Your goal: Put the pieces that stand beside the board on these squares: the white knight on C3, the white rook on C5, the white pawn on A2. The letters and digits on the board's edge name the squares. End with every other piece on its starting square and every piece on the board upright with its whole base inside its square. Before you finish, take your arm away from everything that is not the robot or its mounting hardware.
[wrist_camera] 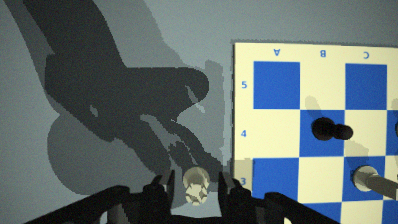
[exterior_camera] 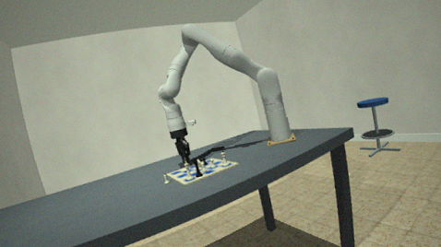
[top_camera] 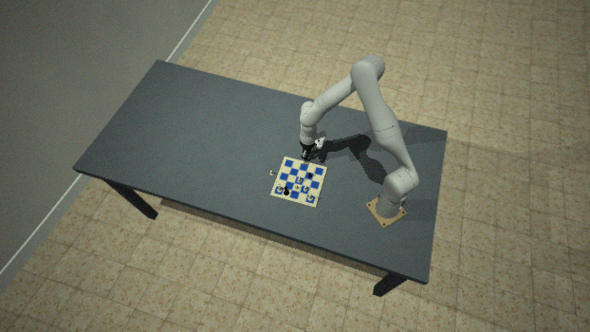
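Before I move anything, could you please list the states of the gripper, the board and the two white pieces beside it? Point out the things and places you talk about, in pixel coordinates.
Black two-finger gripper [top_camera: 305,156] [exterior_camera: 184,161] [wrist_camera: 196,183]: partly open, holding nothing.
Blue-and-cream checkered board [top_camera: 287,159] [exterior_camera: 234,163] [wrist_camera: 244,107]: flat on the table.
White rook with notched top [wrist_camera: 196,185]: upright between the fingers.
Small white round-headed pawn [top_camera: 271,173] [exterior_camera: 166,179]: upright, off the board.
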Controlling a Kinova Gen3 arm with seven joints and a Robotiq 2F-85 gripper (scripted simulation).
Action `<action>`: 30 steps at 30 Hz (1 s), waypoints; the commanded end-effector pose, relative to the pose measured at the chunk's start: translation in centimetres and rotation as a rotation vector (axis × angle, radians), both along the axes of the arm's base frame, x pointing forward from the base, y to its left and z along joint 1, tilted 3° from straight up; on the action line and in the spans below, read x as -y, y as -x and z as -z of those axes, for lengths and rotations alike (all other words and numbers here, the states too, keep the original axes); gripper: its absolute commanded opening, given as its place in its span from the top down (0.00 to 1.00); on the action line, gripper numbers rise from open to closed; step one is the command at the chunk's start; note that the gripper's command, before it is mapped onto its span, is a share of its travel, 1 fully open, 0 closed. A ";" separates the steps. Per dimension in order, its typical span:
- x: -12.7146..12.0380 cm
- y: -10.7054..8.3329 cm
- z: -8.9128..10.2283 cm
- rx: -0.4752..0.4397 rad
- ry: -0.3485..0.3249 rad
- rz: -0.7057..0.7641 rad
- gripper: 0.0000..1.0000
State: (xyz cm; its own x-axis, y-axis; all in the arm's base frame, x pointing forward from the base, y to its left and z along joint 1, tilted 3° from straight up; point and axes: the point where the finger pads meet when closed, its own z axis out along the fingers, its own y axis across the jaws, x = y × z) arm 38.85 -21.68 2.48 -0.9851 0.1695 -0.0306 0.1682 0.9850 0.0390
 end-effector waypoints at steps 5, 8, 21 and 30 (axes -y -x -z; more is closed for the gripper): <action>0.0 0.0 -0.1 0.001 0.001 0.000 0.63; 0.0 0.0 -0.1 0.001 0.001 0.000 0.63; 0.0 0.0 -0.1 0.001 0.001 0.000 1.00; 0.0 0.0 -0.1 0.001 0.001 0.000 1.00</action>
State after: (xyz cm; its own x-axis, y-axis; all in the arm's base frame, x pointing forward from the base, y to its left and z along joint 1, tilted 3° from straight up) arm 38.85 -21.68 2.51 -0.9851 0.1694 -0.0308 0.1682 0.9850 0.0388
